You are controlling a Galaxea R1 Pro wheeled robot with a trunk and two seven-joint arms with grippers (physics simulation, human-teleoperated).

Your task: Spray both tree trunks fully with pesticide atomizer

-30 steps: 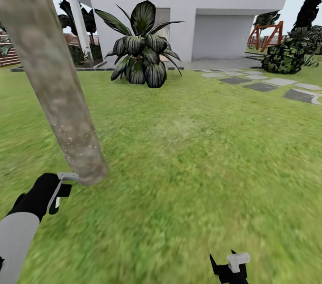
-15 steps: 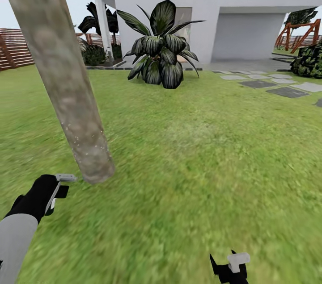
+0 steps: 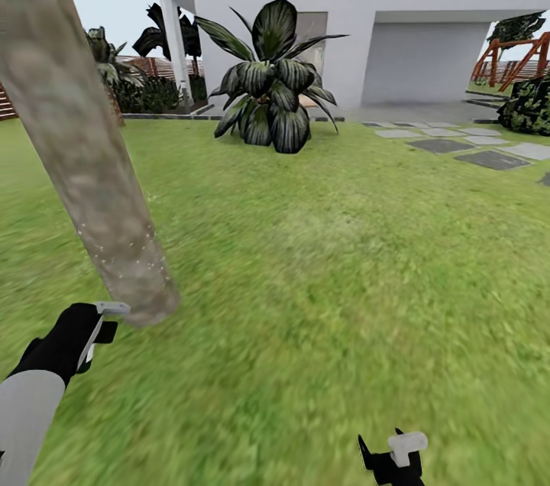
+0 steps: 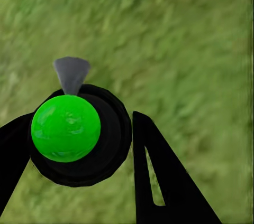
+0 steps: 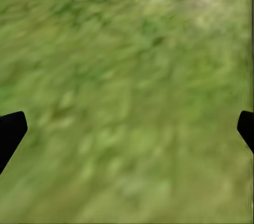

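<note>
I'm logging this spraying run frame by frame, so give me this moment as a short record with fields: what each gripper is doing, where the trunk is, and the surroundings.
left gripper: shut on the atomizer, green-topped, black-bodied, grey nozzle
atomizer position: beside the base of the tree trunk, nozzle toward it
tree trunk: pale specks low down, leaning across the head view's left
right gripper: open, holding nothing, over grass
background: white house, broad-leaved plant, grey stepping stones
</note>
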